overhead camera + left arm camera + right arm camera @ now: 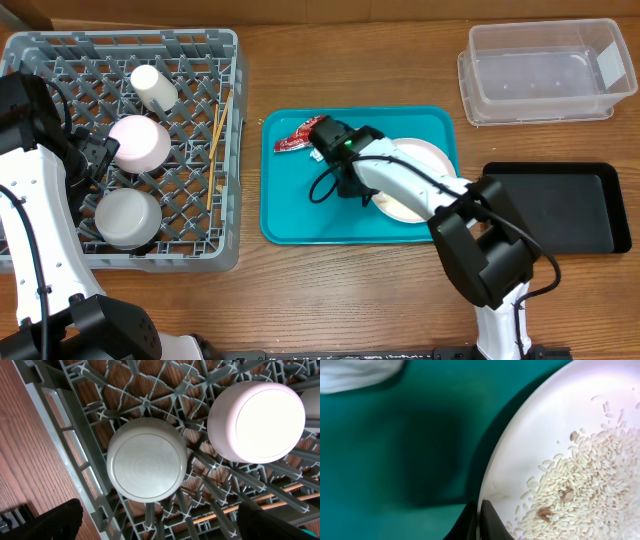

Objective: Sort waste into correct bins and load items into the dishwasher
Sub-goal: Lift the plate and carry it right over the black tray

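Right gripper (479, 522) looks pinched on the white plate (560, 435) rim over the teal tray (395, 460), so any tilt could dump rice crumbs (580, 490) there, while left gripper (162, 522) hangs wide apart over a bowl (146, 462) in the dish rack (60, 425).

The left arm (28, 215) is extended forward along the left edge of the overhead view, its wrist bent inward to the right. The left gripper (165, 525) is pointed downward, and its 2 dark fingertips (55, 520) are spread wide apart with nothing between them. The right arm (415, 182) is stretched from its base toward the left and forward, the wrist tilted down. The right gripper (479, 521) is seen with its 2 fingers pressed close together, the rim of the large white plate (545, 435) pinched between them.
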`<control>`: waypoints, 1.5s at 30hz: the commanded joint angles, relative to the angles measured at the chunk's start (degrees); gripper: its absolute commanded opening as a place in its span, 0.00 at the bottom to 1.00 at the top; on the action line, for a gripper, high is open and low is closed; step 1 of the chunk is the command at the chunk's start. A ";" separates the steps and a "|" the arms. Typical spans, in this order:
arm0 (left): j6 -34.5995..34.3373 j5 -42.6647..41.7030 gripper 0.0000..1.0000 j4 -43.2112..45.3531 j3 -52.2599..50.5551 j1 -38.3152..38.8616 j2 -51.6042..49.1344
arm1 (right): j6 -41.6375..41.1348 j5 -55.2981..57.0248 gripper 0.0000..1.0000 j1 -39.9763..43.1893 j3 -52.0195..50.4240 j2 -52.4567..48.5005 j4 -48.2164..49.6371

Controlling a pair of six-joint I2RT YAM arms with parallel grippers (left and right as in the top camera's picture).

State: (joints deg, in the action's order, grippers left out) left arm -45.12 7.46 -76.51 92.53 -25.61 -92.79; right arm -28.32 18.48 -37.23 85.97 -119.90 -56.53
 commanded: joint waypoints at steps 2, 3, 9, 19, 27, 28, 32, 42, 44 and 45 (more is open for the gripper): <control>-1.40 0.00 1.00 0.07 0.20 -0.22 0.22 | 1.27 4.11 0.04 0.24 -0.35 4.46 -1.31; -1.38 -0.02 1.00 0.07 0.20 -0.22 0.22 | 1.27 5.11 0.04 0.24 -0.35 4.55 -1.86; -1.38 -0.02 1.00 0.07 0.20 -0.22 0.22 | 1.22 7.63 0.04 0.24 -0.35 4.55 -4.22; -1.38 -0.02 1.00 0.07 0.20 -0.22 0.22 | -1.33 12.59 0.04 0.28 0.15 4.55 -7.19; -1.40 -0.02 1.00 0.07 0.20 -0.22 0.22 | -5.16 15.15 0.04 0.35 5.92 4.72 -14.01; -1.40 -0.02 1.00 0.07 0.20 -0.22 0.22 | -5.16 15.21 0.04 0.35 6.71 4.72 -14.56; -1.38 0.00 1.00 0.07 0.20 -0.22 0.22 | -5.20 16.31 0.04 0.94 8.94 4.72 -16.20; -1.38 -0.02 1.00 0.07 0.20 -0.22 0.22 | -7.98 16.17 0.04 12.72 15.23 5.51 -22.99; -1.40 -0.02 1.00 0.07 0.20 -0.22 0.22 | -7.98 15.91 0.04 15.67 15.43 6.64 -23.02; -1.38 -0.02 1.00 0.07 0.20 -0.22 0.22 | -7.98 15.56 0.04 17.16 15.43 7.32 -22.86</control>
State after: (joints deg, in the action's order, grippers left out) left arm -45.12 7.46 -76.51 92.53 -25.61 -92.79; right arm -35.38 32.21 -23.59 99.53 -116.92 -79.24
